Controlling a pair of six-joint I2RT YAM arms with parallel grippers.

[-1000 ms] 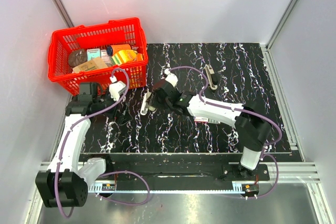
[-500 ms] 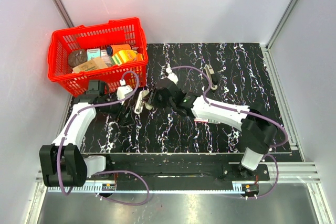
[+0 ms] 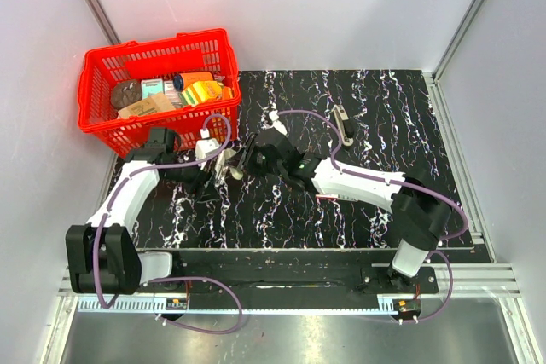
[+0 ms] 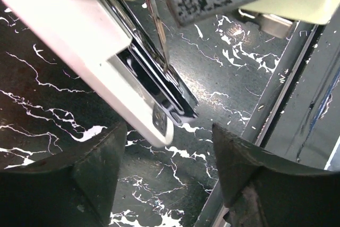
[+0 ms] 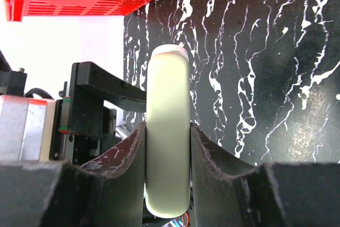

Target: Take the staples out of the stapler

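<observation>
The cream-white stapler is held above the black marbled mat, left of centre. My right gripper is shut on its body; in the right wrist view the stapler stands clamped between both fingers of that gripper. In the left wrist view the stapler hangs opened, with its shiny metal rail exposed and its tip pointing down at the gap of my left gripper. The left gripper is open, its fingers just short of the stapler's tip and not touching it.
A red basket with several packaged goods stands at the back left, close behind the left arm. A small cream and grey tool lies on the mat at the back right. A red-and-white flat box shows under the right arm.
My left arm has swung right and forward, bringing its open gripper up to the stapler's end. The right gripper has shifted the stapler slightly left toward it.
</observation>
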